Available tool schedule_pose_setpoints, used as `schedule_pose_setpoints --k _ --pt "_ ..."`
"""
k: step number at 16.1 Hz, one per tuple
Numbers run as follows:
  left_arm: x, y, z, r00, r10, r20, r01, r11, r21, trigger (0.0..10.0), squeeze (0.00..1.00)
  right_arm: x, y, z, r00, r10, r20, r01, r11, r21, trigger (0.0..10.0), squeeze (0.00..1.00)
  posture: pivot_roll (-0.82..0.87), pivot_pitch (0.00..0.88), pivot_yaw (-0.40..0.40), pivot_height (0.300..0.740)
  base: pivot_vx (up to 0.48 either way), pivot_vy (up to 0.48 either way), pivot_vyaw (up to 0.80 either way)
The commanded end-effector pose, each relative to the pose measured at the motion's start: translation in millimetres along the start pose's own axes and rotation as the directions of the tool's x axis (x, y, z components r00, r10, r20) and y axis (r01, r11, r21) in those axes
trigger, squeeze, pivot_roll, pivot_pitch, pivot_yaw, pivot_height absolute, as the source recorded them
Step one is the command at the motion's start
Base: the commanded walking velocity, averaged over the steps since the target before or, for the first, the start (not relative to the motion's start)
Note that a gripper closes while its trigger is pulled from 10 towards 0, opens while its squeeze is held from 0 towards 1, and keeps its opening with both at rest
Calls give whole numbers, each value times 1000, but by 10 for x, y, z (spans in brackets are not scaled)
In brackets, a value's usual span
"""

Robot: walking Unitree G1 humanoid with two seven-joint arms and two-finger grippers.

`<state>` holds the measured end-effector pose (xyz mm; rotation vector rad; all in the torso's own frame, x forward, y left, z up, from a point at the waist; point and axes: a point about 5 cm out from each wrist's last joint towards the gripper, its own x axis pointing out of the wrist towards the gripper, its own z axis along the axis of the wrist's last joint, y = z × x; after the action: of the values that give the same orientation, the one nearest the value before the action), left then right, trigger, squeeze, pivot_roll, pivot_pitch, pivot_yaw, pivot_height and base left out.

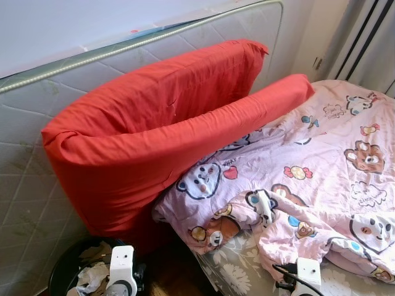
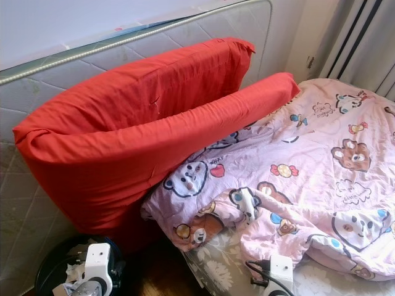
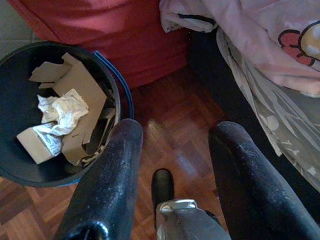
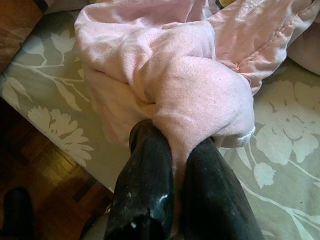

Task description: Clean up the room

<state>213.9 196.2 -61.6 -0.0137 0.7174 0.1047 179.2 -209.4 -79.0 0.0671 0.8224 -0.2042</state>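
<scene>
My right gripper [image 4: 172, 150] is pinching a fold of the pink cartoon-bear blanket [image 4: 200, 80], which is lying rumpled on the grey leaf-patterned bed sheet [image 4: 280, 165]. My left gripper [image 3: 172, 145] is hanging with fingers spread and nothing between them, over the wooden parquet floor [image 3: 175, 120] beside the round black waste bin [image 3: 15, 165] holding crumpled paper. A big red folded cushion [image 1: 154, 123] is leaning against the upright white quilted mattress [image 1: 24, 179].

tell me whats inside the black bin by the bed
The black bin holds torn cardboard pieces, crumpled white paper and a small box. Whatever lies beneath that pile is covered.
</scene>
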Motion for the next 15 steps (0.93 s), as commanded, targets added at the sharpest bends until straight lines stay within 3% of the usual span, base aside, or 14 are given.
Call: schedule_pose_setpoints --k 1,15 --pt "-13 40 -25 1000 9 -2 -9 1000 3 10000 0 -9 -15 -34 1000 -10 -14 11 1000 9 10000 0 60 91 -1 740 0 0 0" --pt "-18 35 -35 1000 6 -1 -6 1000 3 10000 0 -10 -17 -39 1000 -18 -17 18 1000 -2 10000 0 59 105 0 740 0 0 0"
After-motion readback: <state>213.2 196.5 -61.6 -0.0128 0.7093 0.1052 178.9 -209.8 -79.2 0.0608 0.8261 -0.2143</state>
